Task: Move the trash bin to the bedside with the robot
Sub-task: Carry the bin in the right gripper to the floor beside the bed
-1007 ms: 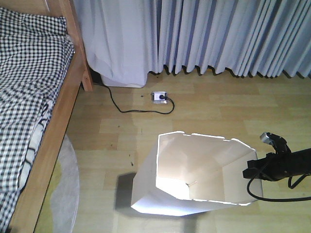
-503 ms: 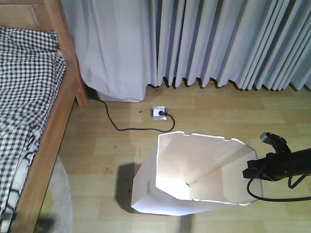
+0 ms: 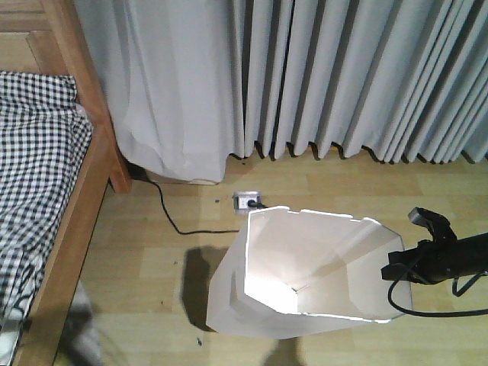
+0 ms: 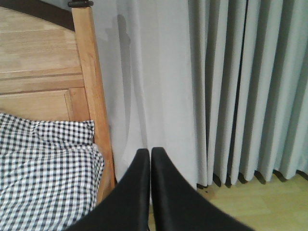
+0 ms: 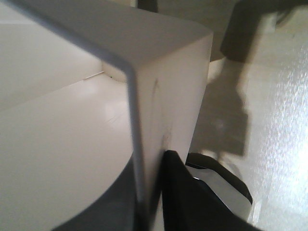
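Observation:
The white faceted trash bin (image 3: 305,263) stands on the floor at centre right, its octagonal rim open toward me. My right gripper (image 3: 393,271), on a thin black arm with a trailing cable, is shut on the bin's right rim. In the right wrist view the bin wall (image 5: 163,72) sits clamped between the jaws of the right gripper (image 5: 149,161), one black finger (image 5: 192,202) outside. The bed (image 3: 38,152) with checked bedding and wooden frame lies at the left, apart from the bin. My left gripper (image 4: 150,151) is shut and empty, facing the bed post (image 4: 91,86).
Grey-white curtains (image 3: 343,76) hang across the back, down to the wooden floor. A white power socket (image 3: 248,201) with a black cable (image 3: 171,221) lies just beyond the bin's far rim. A grey rug edge (image 3: 84,335) shows by the bed frame at bottom left.
The view has advanced toward the curtains: bed, cable and socket have slid down and left in frame. The bin and right gripper keep the same place in frame, still clamped.

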